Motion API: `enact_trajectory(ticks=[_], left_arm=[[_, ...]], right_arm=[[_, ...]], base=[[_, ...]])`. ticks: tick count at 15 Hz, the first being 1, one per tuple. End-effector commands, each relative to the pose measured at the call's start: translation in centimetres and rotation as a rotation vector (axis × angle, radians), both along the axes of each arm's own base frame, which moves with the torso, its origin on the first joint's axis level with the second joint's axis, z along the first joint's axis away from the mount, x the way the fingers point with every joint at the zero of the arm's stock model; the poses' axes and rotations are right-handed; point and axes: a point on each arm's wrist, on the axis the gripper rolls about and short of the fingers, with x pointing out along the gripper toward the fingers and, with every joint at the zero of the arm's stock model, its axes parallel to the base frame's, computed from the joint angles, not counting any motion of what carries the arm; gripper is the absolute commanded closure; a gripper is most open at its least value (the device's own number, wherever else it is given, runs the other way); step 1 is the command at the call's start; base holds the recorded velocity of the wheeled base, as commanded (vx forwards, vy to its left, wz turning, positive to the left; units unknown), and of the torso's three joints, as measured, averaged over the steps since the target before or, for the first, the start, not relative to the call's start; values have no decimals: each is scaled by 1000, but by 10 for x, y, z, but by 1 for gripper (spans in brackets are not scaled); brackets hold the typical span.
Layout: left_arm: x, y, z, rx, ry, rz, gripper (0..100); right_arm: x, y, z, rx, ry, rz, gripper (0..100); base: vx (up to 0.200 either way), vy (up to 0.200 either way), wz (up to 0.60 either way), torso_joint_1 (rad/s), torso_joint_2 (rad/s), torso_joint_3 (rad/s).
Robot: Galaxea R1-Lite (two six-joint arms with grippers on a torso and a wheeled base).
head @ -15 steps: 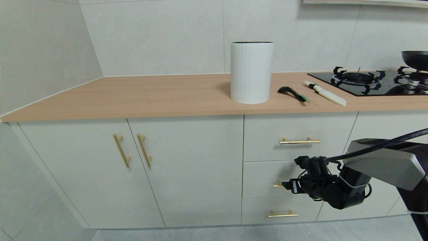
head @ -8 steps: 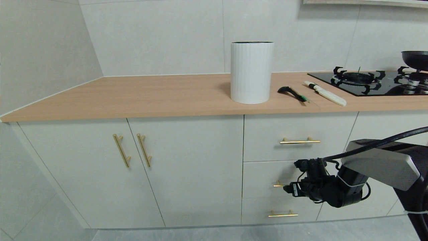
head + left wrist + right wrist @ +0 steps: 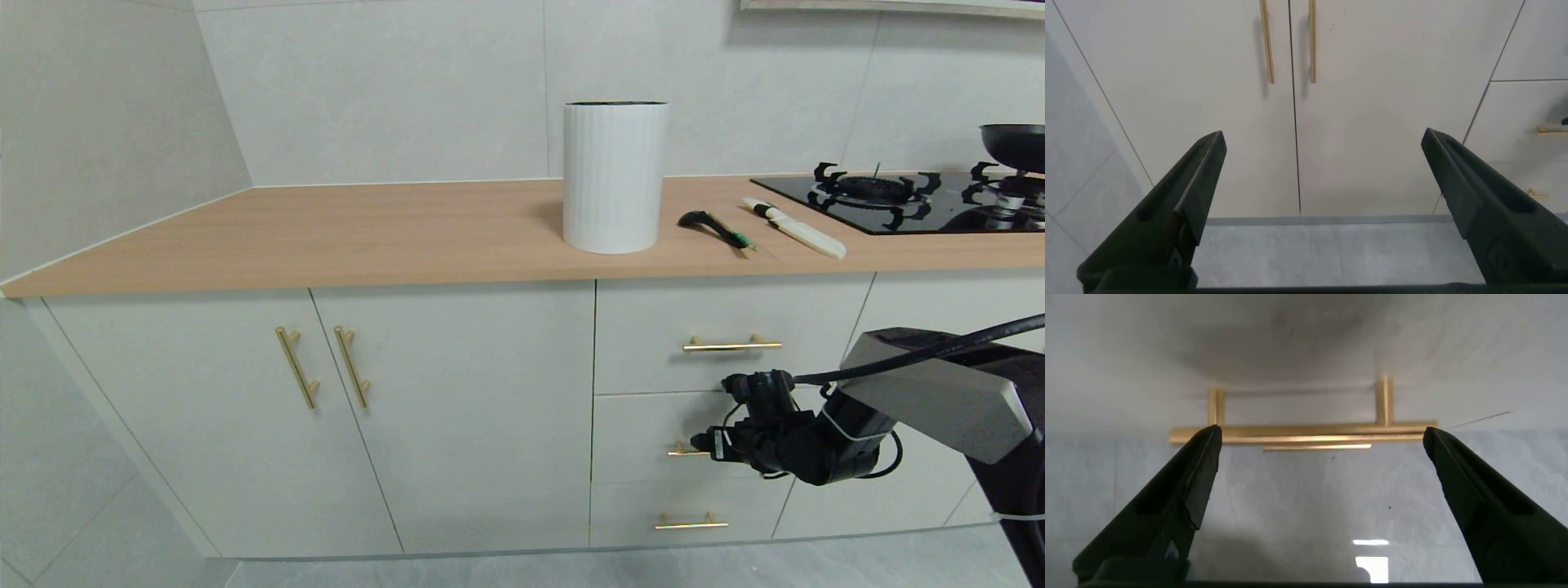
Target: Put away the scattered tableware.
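Tableware lies on the worktop (image 3: 367,237): a black spoon (image 3: 712,226) and a white knife (image 3: 793,227), just right of the white canister (image 3: 614,175). Right pincer (image 3: 1320,439), spread, faces the middle drawer handle (image 3: 1302,434). Left pincer (image 3: 1323,140), spread, faces the cupboard doors (image 3: 1372,98).

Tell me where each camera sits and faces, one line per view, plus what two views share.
Head view: on the head, facing forward and down at the counter and cabinets; the right gripper shows low on the right.
Left wrist view: on the left wrist, facing the two door handles and floor; the left gripper frames them, open.
Right wrist view: on the right wrist, close before a drawer handle; open fingers at both sides.
Shared: head and left wrist views both show the door handles.
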Motion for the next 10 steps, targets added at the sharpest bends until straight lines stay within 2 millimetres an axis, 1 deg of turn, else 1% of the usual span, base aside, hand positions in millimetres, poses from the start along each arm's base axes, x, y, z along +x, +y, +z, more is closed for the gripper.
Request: enact_trajectory(ticks=[1,4,5,6,7,8,9,10], left_arm=[[0,0,0,0,1,1,0],[0,0,0,0,1,1,0],[0,0,0,0,1,1,0],[0,0,0,0,-1,1,0],[0,0,0,0,1,1,0],[0,0,0,0,1,1,0],[0,0,0,0,1,1,0],[0,0,0,0,1,1,0]], right_arm=[[3,-1,5,-3,-12,-4,0],[10,0,9,-12,17,-2,0],[7,-3,10,-4,25,-3,0],[2,-6,17,-2,25,-9,0],[-3,-7,33,33,6,3,0],[-11,-8,40,93,20,18,0],[-16,-12,40,116,39,38,0],[-15,-14,36,118,44,39,0]], base=[[0,0,0,0,0,0],[0,0,0,0,0,0],[0,0,0,0,0,0],[0,0,0,0,0,0],[0,0,0,0,0,0],[0,0,0,0,0,0],[0,0,0,0,0,0],[0,0,0,0,0,0]])
